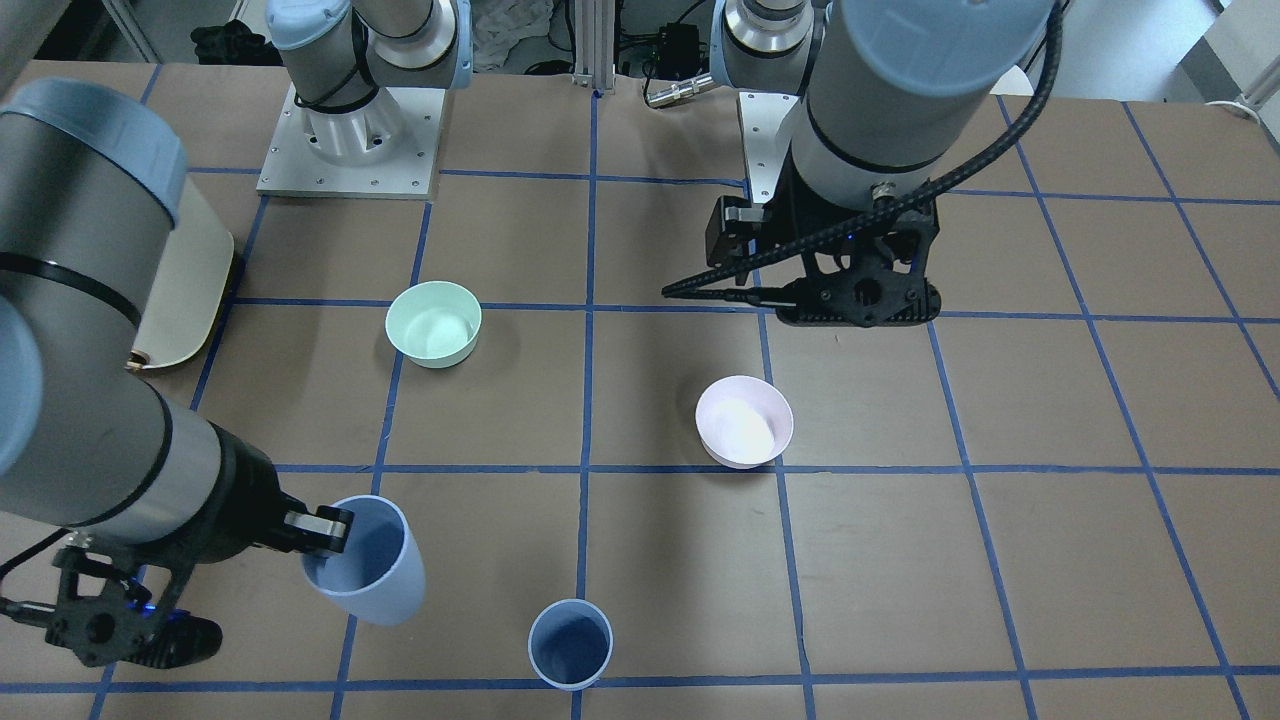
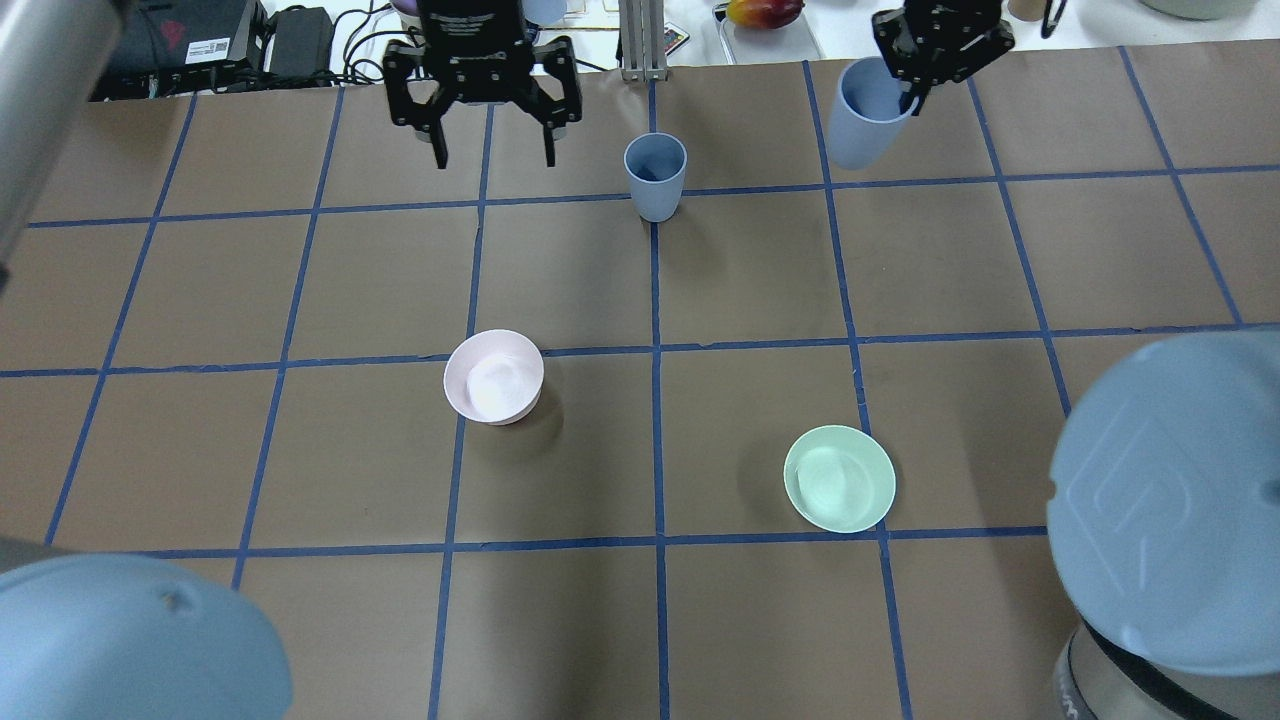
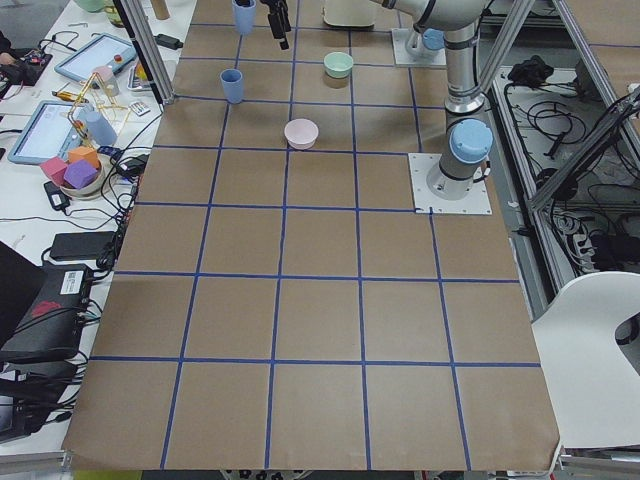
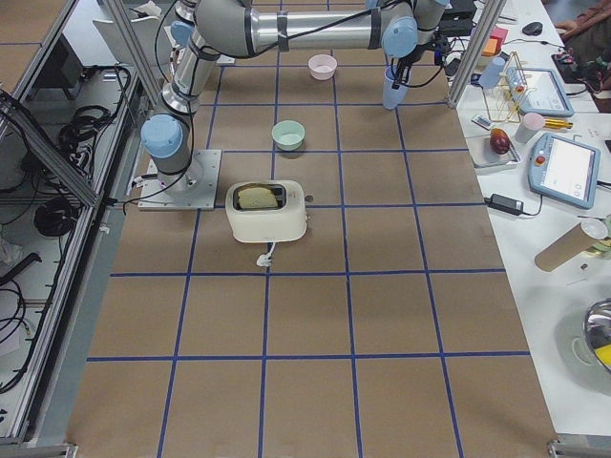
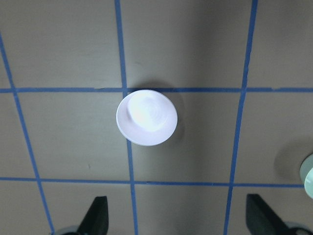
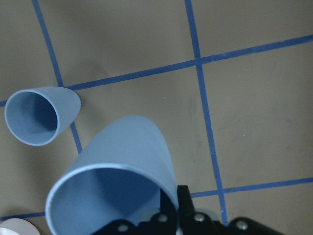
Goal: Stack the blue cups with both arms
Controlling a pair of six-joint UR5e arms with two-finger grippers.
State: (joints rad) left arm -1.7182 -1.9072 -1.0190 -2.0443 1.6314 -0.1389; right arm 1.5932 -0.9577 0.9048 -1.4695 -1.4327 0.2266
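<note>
Two hands, two blue cups, two bowls, left hand (image 2: 495, 160) spread wide, one pale pink bowl (image 2: 494, 377) on the tabletop (image 2: 300, 450) ahead of its fingertips, standing blue cup (image 2: 655, 175) upright between the hands, one mint-green bowl (image 2: 839, 478), held blue cup (image 2: 862, 120) tilted, rim pinched by right hand (image 2: 908, 98)

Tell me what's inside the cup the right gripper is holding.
The cup looks empty: only bare blue inner wall shows, plus one jaw of the right gripper reaching in to pinch the rim. The patch of wall behind that jaw is covered.
</note>
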